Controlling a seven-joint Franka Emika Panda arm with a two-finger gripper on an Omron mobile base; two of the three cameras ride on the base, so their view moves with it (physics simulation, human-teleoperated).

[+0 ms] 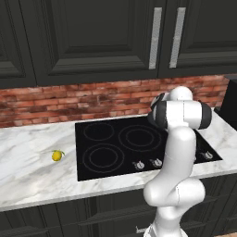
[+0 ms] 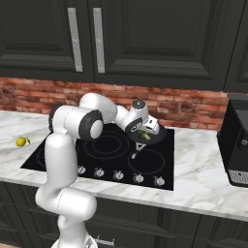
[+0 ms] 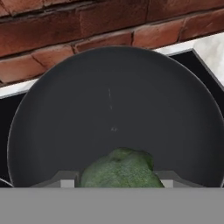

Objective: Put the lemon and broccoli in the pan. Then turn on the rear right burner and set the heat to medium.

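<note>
Gripper (image 3: pixel 117 181) holding the broccoli (image 3: pixel 120 169) over the pan (image 3: pixel 65 109).

The jaws are standing partway open and clamping the broccoli between them, a fingertip (image 3: pixel 61 178) showing on either side of the floret in the hand view. The gripper is hanging just above the pan's near part, the pan sitting at the far right of the cooktop (image 2: pixel 53 150) against the brick wall (image 3: pixel 65 30). The lemon (image 1: pixel 57 155) is lying well apart on the counter (image 1: pixel 28 171), left of the cooktop.
</note>
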